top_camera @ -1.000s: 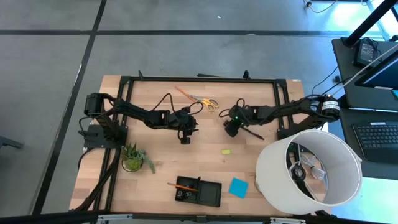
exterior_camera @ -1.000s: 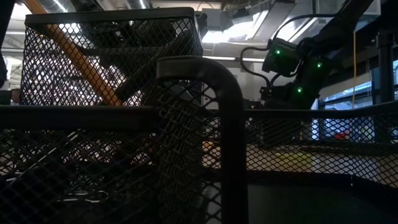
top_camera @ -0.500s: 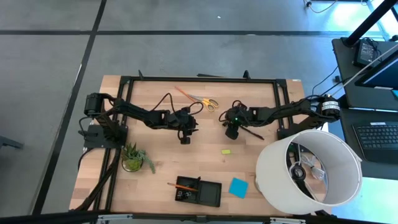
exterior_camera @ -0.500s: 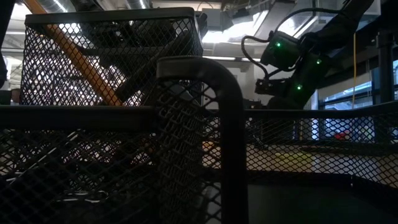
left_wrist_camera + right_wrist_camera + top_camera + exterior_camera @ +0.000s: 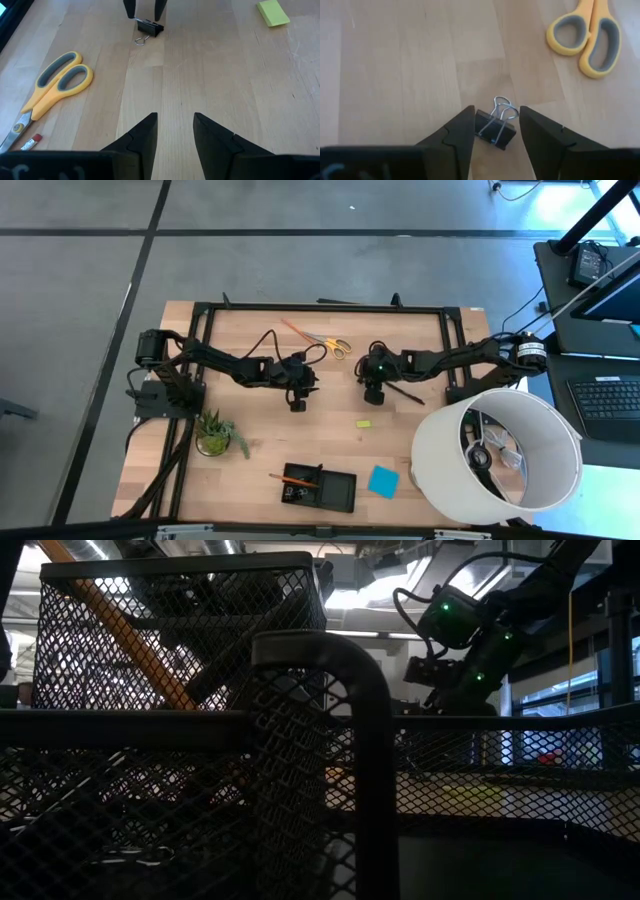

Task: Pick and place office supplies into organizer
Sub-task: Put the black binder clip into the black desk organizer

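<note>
Organizer [image 5: 320,488] sits at the table's near edge: a low black mesh tray with compartments, an orange pencil [image 5: 292,478] lying across its left end. A blue pad [image 5: 381,481] lies just beside its right side. A green plant [image 5: 214,433] stands to the left, a white lampshade [image 5: 497,450] to the right.

Mid-table, a yellow block [image 5: 363,423] lies alone on bare wood.

Beyond it, the right gripper [image 5: 496,131] hangs directly over a black clip [image 5: 495,129], fingers parted and straddling it, one on each side, neither seen touching. Judged: this is the pre-grasp alignment, set so that closing catches the clip's body. The clip is a small black binder clip lying flat, its wire loops pointing away from the wrist camera.

The left gripper [image 5: 175,135] waits level with it, well apart to the left, fingers parted and empty, facing the clip.

Farthest, yellow-handled scissors [image 5: 322,340] lie near the far frame rail, untouched.
</note>
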Available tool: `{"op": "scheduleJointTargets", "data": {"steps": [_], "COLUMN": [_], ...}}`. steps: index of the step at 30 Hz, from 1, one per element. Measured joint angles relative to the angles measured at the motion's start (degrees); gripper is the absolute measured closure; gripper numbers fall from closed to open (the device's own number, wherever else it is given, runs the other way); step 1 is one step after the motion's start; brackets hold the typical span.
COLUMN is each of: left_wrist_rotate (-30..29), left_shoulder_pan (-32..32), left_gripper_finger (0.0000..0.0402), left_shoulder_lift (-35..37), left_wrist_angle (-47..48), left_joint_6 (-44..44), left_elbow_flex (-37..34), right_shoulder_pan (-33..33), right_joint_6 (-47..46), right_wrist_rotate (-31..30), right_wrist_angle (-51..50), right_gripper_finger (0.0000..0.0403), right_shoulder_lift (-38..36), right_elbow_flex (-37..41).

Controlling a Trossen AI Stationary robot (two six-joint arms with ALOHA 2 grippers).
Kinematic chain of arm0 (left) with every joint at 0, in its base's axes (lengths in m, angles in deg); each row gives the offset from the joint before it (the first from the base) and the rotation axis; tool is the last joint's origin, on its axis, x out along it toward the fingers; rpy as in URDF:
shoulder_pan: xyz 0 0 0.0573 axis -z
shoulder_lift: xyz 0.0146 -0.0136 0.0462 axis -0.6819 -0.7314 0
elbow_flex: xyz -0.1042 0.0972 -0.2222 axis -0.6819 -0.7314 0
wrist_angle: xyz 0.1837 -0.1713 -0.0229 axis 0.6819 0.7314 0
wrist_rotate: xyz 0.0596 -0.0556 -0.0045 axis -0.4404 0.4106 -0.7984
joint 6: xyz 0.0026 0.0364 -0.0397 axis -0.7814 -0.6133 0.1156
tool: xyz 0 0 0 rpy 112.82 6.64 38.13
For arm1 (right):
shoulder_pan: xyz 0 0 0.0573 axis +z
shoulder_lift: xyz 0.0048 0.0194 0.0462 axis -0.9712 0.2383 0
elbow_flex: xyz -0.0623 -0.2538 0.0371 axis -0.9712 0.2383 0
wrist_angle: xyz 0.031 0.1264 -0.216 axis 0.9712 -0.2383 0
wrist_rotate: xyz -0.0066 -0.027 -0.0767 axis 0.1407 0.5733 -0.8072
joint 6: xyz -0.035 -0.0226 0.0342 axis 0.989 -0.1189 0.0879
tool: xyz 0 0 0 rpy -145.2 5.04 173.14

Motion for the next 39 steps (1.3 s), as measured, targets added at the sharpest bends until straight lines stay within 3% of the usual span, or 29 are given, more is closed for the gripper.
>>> {"op": "scheduleJointTargets", "data": {"steps": [39], "left_wrist_rotate": [0.00], "left_shoulder_pan": [0.00], "left_gripper_finger": [0.0281], "left_shoulder_lift": [0.00], "left_wrist_angle": [0.00], "left_joint_6": [-0.11], "left_elbow_flex": [0.00], "right_shoulder_pan": [-0.17], "right_joint_6": [-1.60], "right_wrist_rotate": [-0.59], "right_wrist_angle": [4.11], "right_gripper_finger": [0.0260], "right_shoulder_lift": [4.39], "right_elbow_flex": [-0.01]}}
